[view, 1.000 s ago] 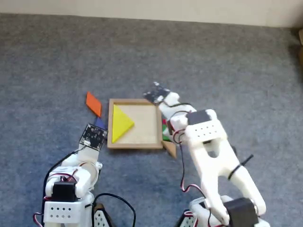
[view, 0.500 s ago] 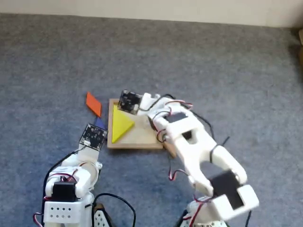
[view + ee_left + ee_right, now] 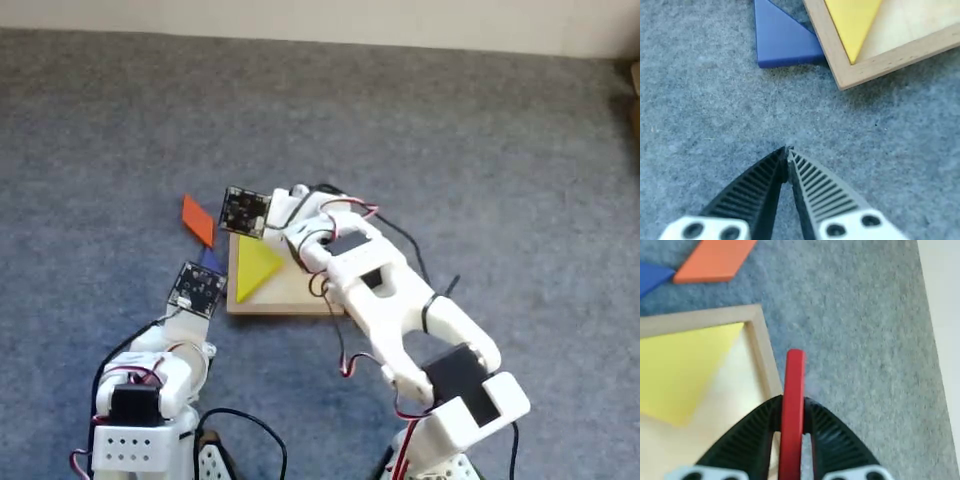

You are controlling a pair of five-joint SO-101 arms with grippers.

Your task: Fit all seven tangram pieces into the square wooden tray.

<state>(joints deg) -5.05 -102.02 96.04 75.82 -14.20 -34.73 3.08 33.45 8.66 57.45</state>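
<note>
**Asker:** Where is the tray, and what is in it?

**Describer:** The square wooden tray lies on grey carpet at the centre of the high view. One large yellow triangle lies flat inside it, on the 9 o'clock side.

**Asker:** And the two arms?

**Describer:** The right arm stretches across the tray to its 11 o'clock corner. The right gripper pinches a thin red piece on edge between its two fingers, above the rim at that corner. The left gripper hovers over the carpet at 8 o'clock from the tray, its fingertips pressed together on nothing.

**Asker:** Are other pieces lying out?

**Describer:** An orange parallelogram lies on the carpet at 10 o'clock from the tray. A blue triangle lies against the outside of the rim at 9 o'clock.
</note>
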